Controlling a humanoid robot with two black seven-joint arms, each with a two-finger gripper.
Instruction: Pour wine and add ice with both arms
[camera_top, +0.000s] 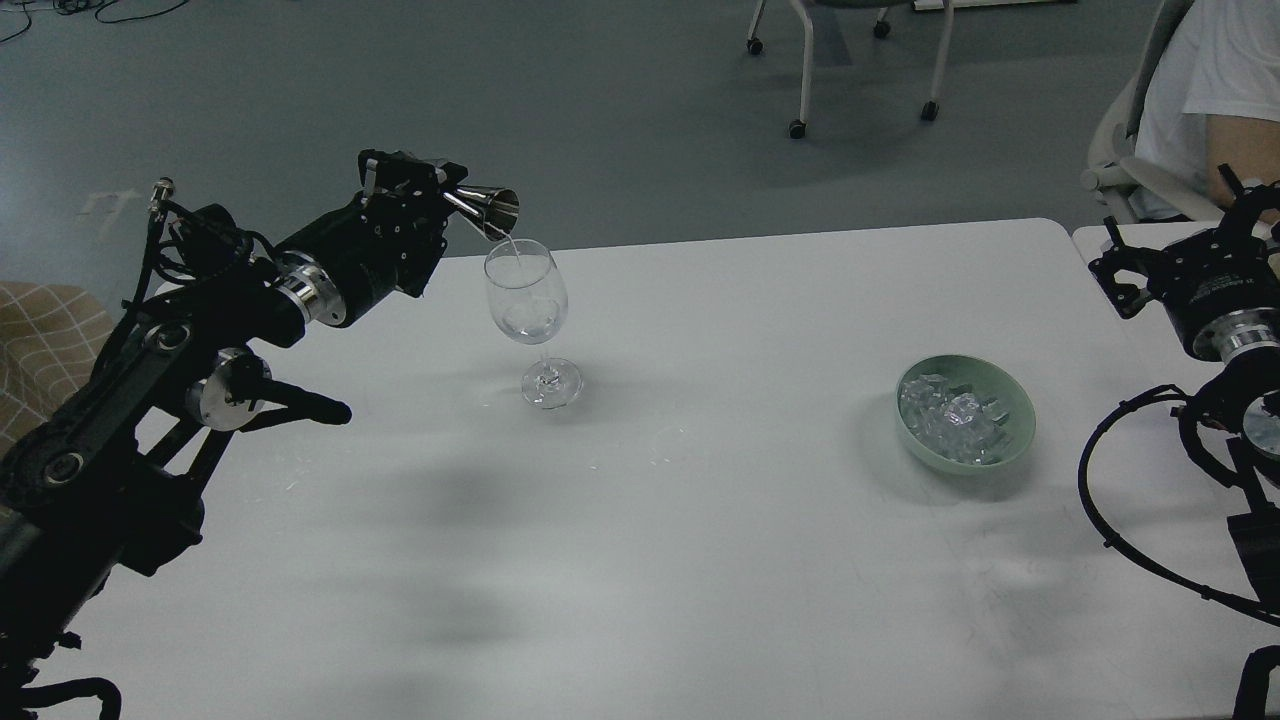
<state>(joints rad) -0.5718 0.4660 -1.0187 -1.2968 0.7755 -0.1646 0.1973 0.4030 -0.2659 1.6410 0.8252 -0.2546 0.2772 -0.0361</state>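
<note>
A clear wine glass (528, 305) stands upright on the white table (700, 520), left of middle, with a little clear liquid in its bowl. My left gripper (432, 192) is shut on a small metal jigger (487, 211), tipped on its side just above the glass's rim; a thin stream runs from it into the glass. A pale green bowl (1018, 400) holding several clear ice cubes (950, 418) sits at the right. My right gripper (1215, 225) hangs at the table's far right edge, behind and right of the bowl, empty; its fingers are spread wide open.
A person in a white shirt (1215, 90) sits on a chair at the far right, close behind my right gripper. A wheeled chair's legs (860, 60) stand on the floor beyond the table. A checked cushion (45, 340) lies at the left edge.
</note>
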